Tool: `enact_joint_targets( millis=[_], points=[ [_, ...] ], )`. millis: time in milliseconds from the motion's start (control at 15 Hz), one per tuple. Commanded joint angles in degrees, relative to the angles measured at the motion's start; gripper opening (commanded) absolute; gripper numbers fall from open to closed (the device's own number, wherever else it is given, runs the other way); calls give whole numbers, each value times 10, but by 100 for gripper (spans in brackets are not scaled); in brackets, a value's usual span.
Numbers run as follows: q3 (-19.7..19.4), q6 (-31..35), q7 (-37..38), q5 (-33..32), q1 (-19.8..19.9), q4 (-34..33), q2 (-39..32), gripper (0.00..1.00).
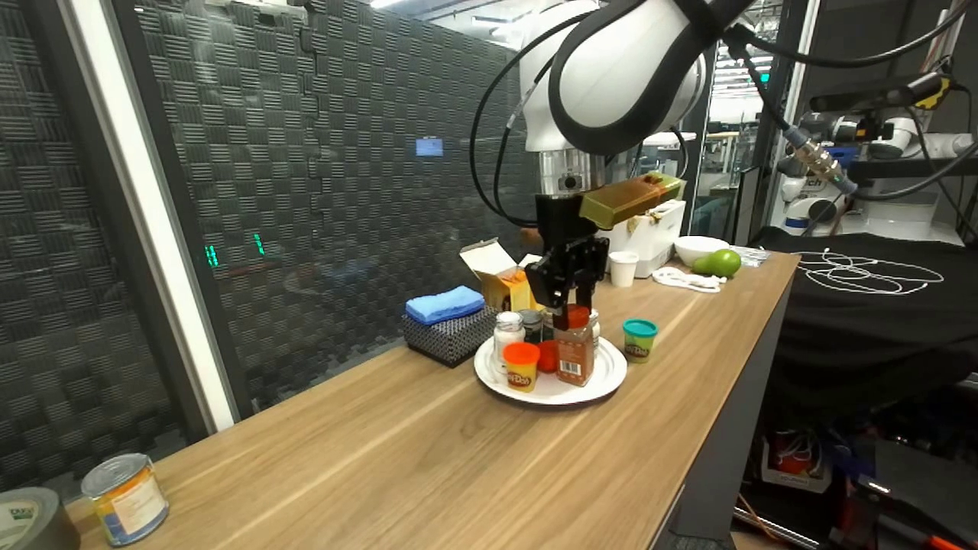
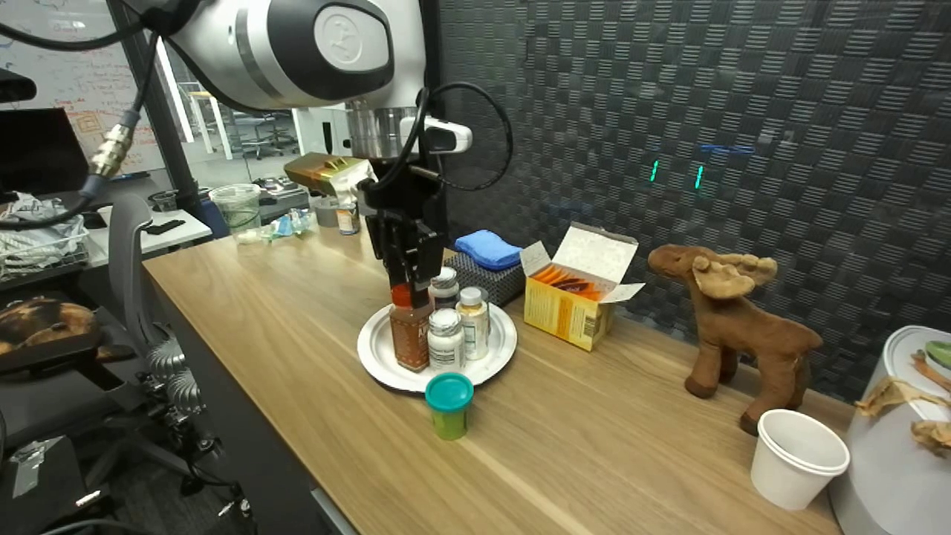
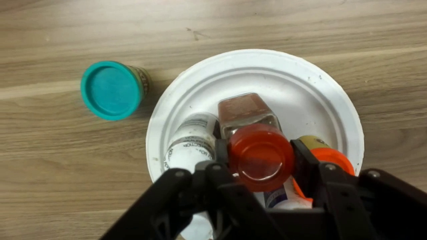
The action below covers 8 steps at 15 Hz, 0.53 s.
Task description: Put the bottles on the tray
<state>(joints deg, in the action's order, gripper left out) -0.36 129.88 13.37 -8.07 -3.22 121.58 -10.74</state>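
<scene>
My hand (image 3: 260, 150) is narrowed to the width of a cap: I have hold of the red-capped bottle (image 1: 575, 357), with my fingers (image 3: 308, 173) against opposite sides of its top. The bottle stands close to upright, its base inside the rim of the tray (image 3: 317, 90), a round white plate; whether it bears on the plate, I can't quite tell.

Crowded on the tray around my grip are other bottles. A white bottle (image 2: 446, 342) is just beside mine, a white-capped bottle (image 2: 474, 331) is next to that, and a dark-banded bottle (image 2: 444, 290) is behind them. A dark jar (image 1: 529, 328) is partly hidden in the cluster. An orange-lidded tub (image 1: 522, 373) shares the tray.

On the table (image 1: 428, 466), just off the rim, stands a teal-lidded tub (image 2: 450, 420). Toward the wall I have a patterned box (image 1: 451, 336) with a blue cloth (image 1: 445, 304) on top, and a yellow box (image 2: 566, 316) with its flaps up and orange packets (image 2: 563, 284) inside. Farther out, a plush moose (image 2: 743, 327) stands just beside white cups (image 2: 795, 464). Well apart, at the table's opposite end, are a tin can (image 1: 128, 504) and a tape roll (image 1: 50, 519).
</scene>
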Motion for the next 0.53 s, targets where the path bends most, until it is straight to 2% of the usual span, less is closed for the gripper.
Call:
enact_joint_targets(
  millis=[0, 67, 133, 200, 267, 467],
  points=[
    [-7, 19, 16, -23, 0, 15, 9, 24],
    [-7, 16, 11, -20, 1, 16, 9, 24],
    [-6, 15, 9, -18, 1, 16, 9, 42],
    [-6, 14, 5, -13, 2, 17, 10, 74],
    [-5, 13, 2, -10, 3, 18, 11, 74],
    [-4, 13, -11, 7, 9, 32, 18, 97]
  ],
)
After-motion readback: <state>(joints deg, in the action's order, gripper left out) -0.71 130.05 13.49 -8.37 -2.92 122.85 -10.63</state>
